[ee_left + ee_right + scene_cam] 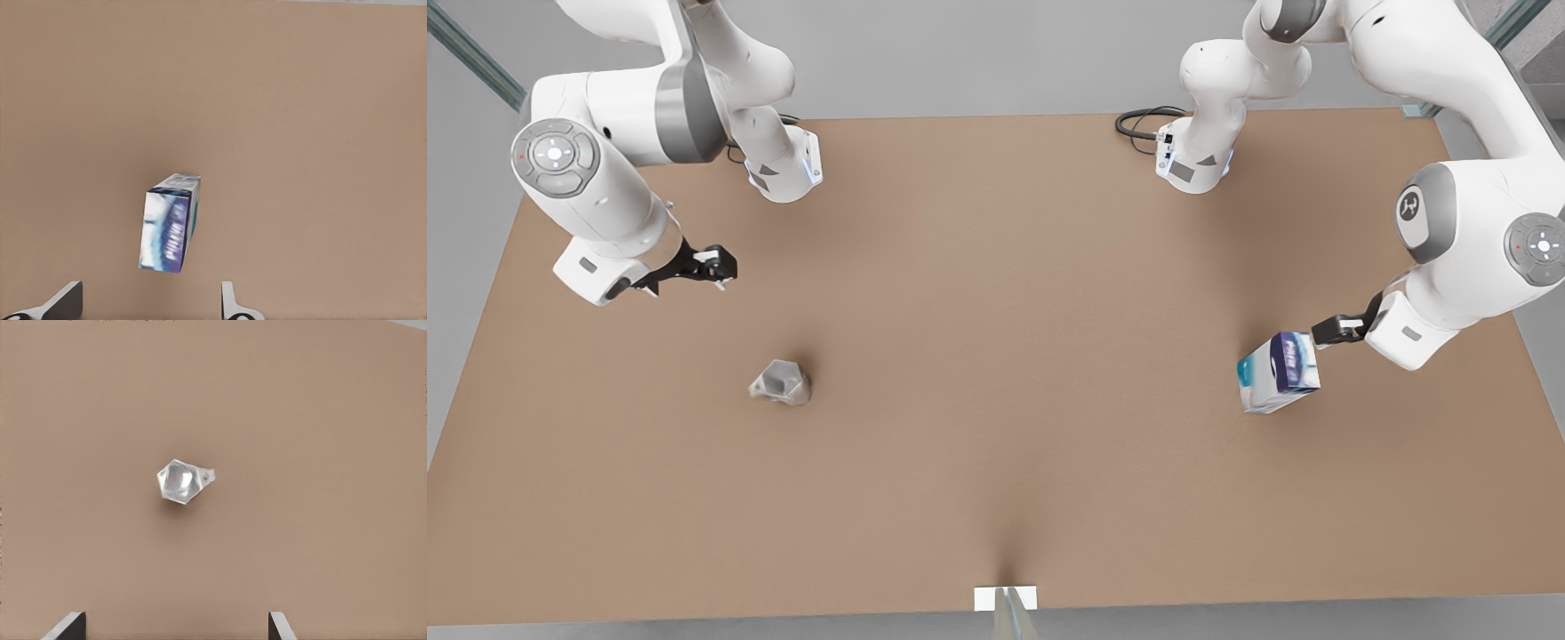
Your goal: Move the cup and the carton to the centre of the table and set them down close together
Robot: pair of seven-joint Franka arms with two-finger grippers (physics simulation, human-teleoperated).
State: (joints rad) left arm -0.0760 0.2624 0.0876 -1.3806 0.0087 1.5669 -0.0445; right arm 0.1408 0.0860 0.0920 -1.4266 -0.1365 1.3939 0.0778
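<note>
The table (996, 267) is lying as a plain matte brown sheet under both arms, and everything here is placed against it. The carton (1278, 372) is sitting on the table toward the front view's right side, a small rectangular box in white and light blue with a dark blue-purple panel carrying white lettering; in the left wrist view the carton (169, 223) is showing that printed face along with a pale end. The cup (781, 383) is resting on the table toward the front view's left side, well apart from the carton: small, pale grey-white, faceted and glossy (it is looking almost like cut glass), and in the right wrist view the cup (180, 481) is showing a pale, shiny hollow and a small nub at one edge. The left gripper (1320, 332) is hovering over the table just beside the carton, its fingers (63, 303) spread wide and holding nothing. The right gripper (725, 267) is hanging over the table near the cup but apart from it, fingers (70, 625) likewise parted and empty.
</note>
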